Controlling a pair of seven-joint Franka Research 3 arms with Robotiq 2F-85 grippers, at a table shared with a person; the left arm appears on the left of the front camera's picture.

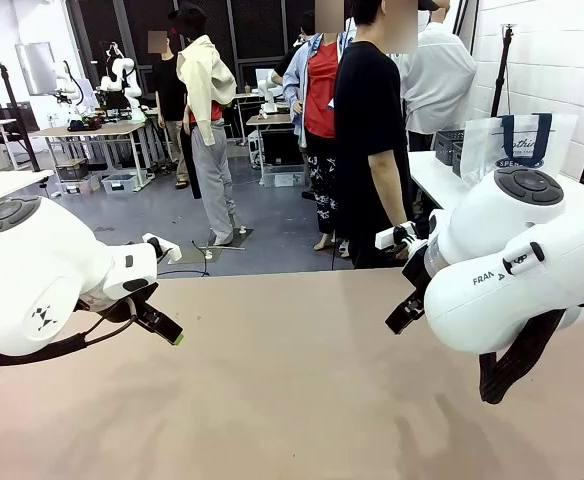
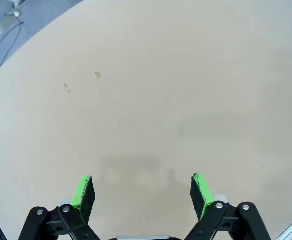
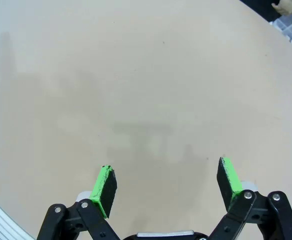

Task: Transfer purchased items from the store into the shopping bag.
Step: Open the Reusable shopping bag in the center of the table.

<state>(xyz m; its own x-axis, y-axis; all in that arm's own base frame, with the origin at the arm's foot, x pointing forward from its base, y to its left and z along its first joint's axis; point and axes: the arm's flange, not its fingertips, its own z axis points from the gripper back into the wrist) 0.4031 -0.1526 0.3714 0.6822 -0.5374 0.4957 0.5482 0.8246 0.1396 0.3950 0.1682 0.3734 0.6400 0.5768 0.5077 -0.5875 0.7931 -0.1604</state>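
The bag (image 1: 517,138) stands on a side table off behind the right arm, with the dark basket (image 1: 449,147) just beside it, both well apart from either gripper. The left gripper (image 2: 142,187) hangs with its green pads spread wide and nothing between them, just plain tan table (image 2: 151,90) under it. From the front it (image 1: 162,325) hovers low over the table's left part, toward the far edge. The right gripper (image 3: 167,182) is the same, jaws wide and holding nothing, poised over the right side of the table (image 1: 292,400). A person (image 1: 367,130) in a black shirt stands at the far edge, close to the side table. To my eye the transfer has not begun and both arms are waiting. Next, I'd guess, the basket and bag need bringing within reach, likely by the person. Then one arm must come down over an item with its fingers straddling it before closing.
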